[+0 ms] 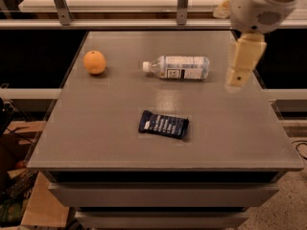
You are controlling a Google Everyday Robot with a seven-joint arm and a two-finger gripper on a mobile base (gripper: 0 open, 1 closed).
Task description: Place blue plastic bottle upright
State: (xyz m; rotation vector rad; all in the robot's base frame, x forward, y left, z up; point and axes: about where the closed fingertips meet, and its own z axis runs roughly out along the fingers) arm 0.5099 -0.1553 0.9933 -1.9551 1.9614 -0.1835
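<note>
The blue plastic bottle point(178, 67) lies on its side on the far half of the grey table point(96, 128), white cap pointing left, white label with dark print facing up. My gripper point(236, 84) hangs in the air to the right of the bottle's base, a short gap away, pointing down over the table's right part. It holds nothing.
An orange point(94, 62) sits at the far left of the table. A dark blue snack wrapper point(163, 124) lies near the middle, in front of the bottle. A shelf with metal posts point(182, 4) runs behind the table. Cardboard point(45, 205) lies on the floor at lower left.
</note>
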